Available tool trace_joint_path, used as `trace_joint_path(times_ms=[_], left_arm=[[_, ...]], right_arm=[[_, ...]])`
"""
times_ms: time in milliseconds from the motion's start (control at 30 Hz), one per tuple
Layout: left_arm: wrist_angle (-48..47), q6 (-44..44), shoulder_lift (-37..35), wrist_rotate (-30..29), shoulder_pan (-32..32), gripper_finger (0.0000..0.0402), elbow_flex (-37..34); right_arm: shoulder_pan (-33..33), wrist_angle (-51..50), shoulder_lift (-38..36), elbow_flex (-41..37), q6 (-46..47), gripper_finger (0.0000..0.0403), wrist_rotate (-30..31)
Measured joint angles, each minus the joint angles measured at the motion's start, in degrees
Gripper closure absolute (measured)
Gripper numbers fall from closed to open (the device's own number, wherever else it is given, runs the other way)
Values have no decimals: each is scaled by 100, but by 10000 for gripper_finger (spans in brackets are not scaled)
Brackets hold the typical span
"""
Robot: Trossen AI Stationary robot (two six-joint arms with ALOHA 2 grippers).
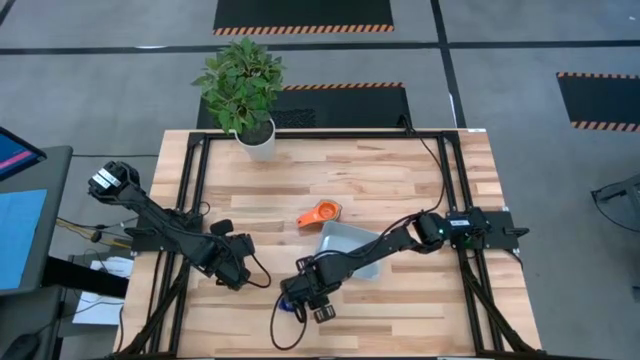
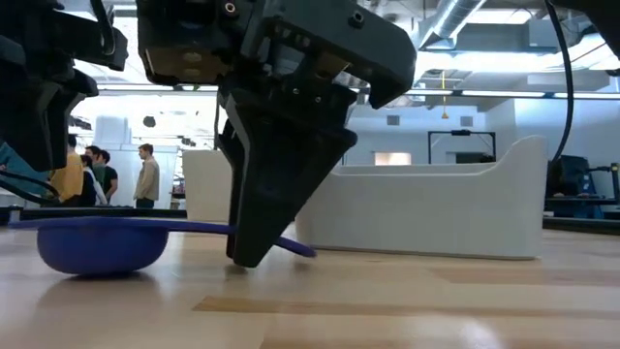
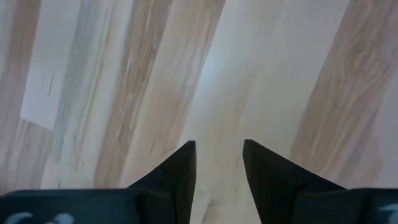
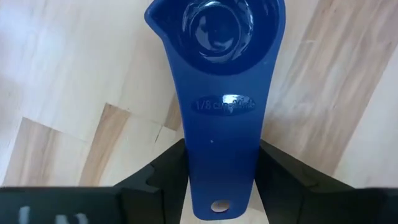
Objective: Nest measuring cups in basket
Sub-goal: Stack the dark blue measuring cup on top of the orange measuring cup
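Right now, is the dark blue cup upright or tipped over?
Upright: the dark blue cup shows its open bowl facing up, resting on the table, handle between the right gripper fingers.

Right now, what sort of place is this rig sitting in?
Likely a robotics lab or workshop floor: a butcher-block table on a black frame, hazard-striped floor mats, and people standing beyond it under exposed ceiling ducts.

Between my right pincer's (image 4: 222,180) fingers lies the dark blue measuring cup (image 4: 219,74); its handle reads "1/8 cup", with smaller raised lettering I cannot make out.
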Motion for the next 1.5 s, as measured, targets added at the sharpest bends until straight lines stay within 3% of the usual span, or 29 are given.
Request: trace_joint_path(times_ms=[333,600,1067,1300,1500], left_arm=[[3,189,0,-4,0,278,0],[-117,221,0,-4,0,278,0],[-484,224,-2,-4,-2,278,2],[-486,223,-2,-4,-2,278,2],[-488,221,-2,-4,-2,278,2]], right_arm=[[-115,-460,-65,739,46,243,161],[-209,-1029,-69,1516,241,216,213],[-506,-2494,-461,1519,193,232,589],[-949,-3173,-615,1526,44,212,980],[-1447,-3514,-887,1528,-146,228,1088]])
